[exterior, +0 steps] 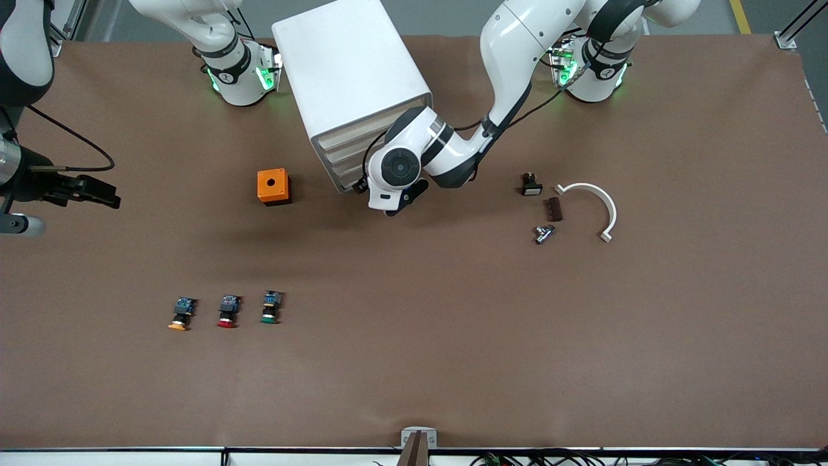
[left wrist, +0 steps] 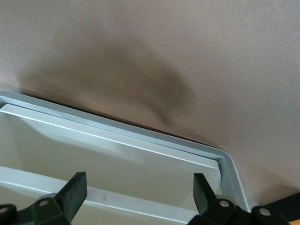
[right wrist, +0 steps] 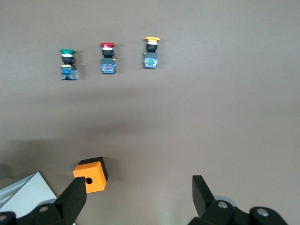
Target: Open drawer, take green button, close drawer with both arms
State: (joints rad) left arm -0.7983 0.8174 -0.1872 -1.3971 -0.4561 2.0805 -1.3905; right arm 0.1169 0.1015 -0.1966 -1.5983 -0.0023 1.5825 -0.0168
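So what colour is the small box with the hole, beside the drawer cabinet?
Orange box, clearest in the front view.

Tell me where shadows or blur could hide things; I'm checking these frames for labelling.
Front view: even light, sharp, with a soft shadow on the table by the orange box. Left wrist view: a broad dark shadow on the table beside the drawer unit, whose surfaces look pale and washed out. Right wrist view: the green button and its neighbours are slightly soft, and a faint shadow band crosses the table.

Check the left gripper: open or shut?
Open: in the left wrist view the left gripper's black fingers stand wide apart at the white drawer cabinet's front.
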